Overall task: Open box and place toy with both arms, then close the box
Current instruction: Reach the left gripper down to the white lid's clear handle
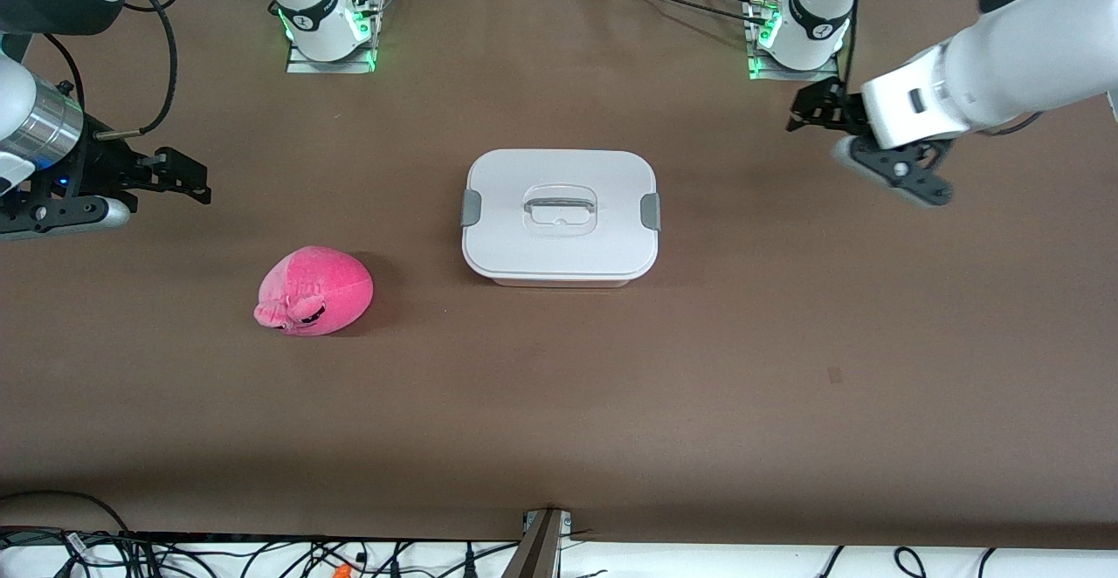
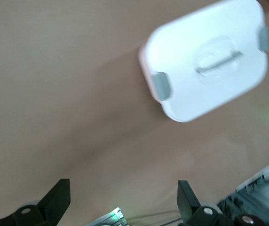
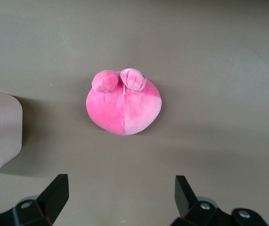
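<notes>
The box (image 1: 559,216) stands mid-table with its white lid on, a grey clip at each end and a recessed handle in the middle. It also shows in the left wrist view as the box (image 2: 205,61), and its pink tub wall (image 3: 5,125) edges the right wrist view. The hot-pink plush toy (image 1: 314,292) lies toward the right arm's end, nearer the front camera than the box, and shows as the toy (image 3: 124,104). My right gripper (image 1: 196,178) (image 3: 120,183) hangs open over bare table at that end. My left gripper (image 1: 799,111) (image 2: 122,188) hangs open over bare table toward the left arm's end. Neither holds anything.
The arm bases (image 1: 330,32) (image 1: 790,37) with green lights stand along the table's edge farthest from the front camera. Cables and a metal bracket (image 1: 541,543) run along the edge nearest that camera. The brown tabletop (image 1: 611,403) spreads wide around box and toy.
</notes>
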Robot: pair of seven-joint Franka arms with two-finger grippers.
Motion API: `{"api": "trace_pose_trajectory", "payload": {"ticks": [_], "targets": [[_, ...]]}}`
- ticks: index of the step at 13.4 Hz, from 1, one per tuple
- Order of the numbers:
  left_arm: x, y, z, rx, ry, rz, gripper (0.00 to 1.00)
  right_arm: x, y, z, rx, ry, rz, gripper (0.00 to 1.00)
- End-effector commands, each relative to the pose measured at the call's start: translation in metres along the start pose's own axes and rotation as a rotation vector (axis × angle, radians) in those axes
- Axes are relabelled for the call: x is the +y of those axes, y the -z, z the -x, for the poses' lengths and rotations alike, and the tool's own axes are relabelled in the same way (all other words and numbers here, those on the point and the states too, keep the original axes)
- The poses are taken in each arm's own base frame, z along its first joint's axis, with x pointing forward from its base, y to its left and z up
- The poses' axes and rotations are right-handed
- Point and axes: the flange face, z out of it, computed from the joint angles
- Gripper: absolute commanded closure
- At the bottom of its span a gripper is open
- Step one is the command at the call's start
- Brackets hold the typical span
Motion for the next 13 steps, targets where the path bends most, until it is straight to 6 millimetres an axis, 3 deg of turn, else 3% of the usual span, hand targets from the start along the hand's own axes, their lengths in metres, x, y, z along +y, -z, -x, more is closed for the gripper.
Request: {"api": "trace_pose_trajectory", "payload": {"ticks": [1, 3, 8, 11, 12, 13], "targets": [[0.028, -0.035, -0.035, 0.007, -0.248, 0.036, 0.00, 0.002, 0.004, 0.003, -0.003, 0.013, 0.009, 0.00], [0.064, -0.071, -0.064, 0.028, -0.420, 0.035, 0.00, 0.002, 0.004, 0.003, -0.004, 0.013, 0.009, 0.00], [0.114, -0.148, -0.126, 0.173, -0.817, -0.011, 0.00, 0.002, 0.005, 0.003, -0.001, 0.013, 0.009, 0.00], [0.159, -0.200, -0.135, 0.224, -0.947, -0.098, 0.00, 0.002, 0.004, 0.003, -0.001, 0.013, 0.009, 0.00], [0.167, -0.217, -0.133, 0.250, -0.976, -0.131, 0.00, 0.002, 0.004, 0.003, -0.001, 0.013, 0.009, 0.00], [0.164, -0.237, -0.131, 0.263, -0.997, -0.177, 0.00, 0.003, 0.004, 0.003, -0.001, 0.012, 0.009, 0.00]]}}
